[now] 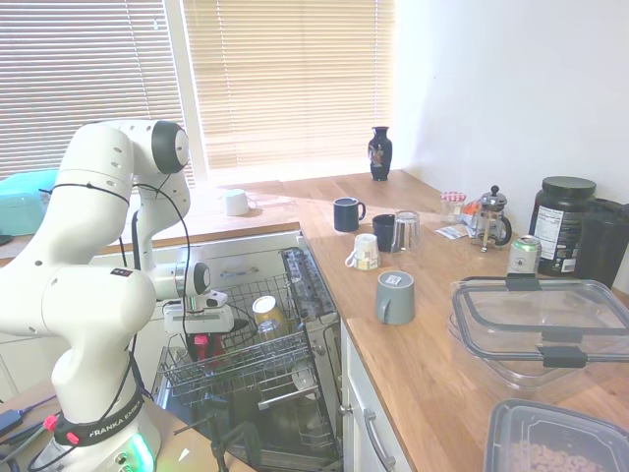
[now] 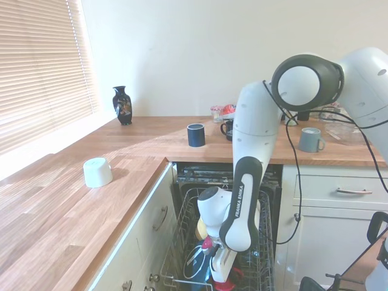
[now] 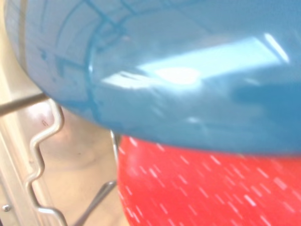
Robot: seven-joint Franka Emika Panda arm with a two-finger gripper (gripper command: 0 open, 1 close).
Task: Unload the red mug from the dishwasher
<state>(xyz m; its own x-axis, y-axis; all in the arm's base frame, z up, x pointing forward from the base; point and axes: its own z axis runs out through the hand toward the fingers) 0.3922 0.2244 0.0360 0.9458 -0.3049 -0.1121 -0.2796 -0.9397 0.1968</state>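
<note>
The dishwasher [image 1: 313,295] stands open under the wooden counter with its grey wire rack [image 1: 257,366] pulled out. The red mug [image 1: 201,346] sits in the rack's near left part, only a small red patch of it showing. My gripper [image 1: 200,341] points down into the rack right at that mug, and its tips are lost among the wires. From the other side, the gripper [image 2: 222,274] hangs over a sliver of the red mug [image 2: 227,286]. The wrist view is filled by the red mug [image 3: 211,188] beneath a glossy blue dish [image 3: 188,70].
A yellow mug [image 1: 267,317] lies in the rack beside the gripper. On the counter stand two navy mugs [image 1: 346,213], a grey mug [image 1: 395,296], a tipped white mug [image 1: 364,252], a French press [image 1: 491,218] and plastic containers [image 1: 541,324]. A black vase [image 1: 380,153] stands at the back.
</note>
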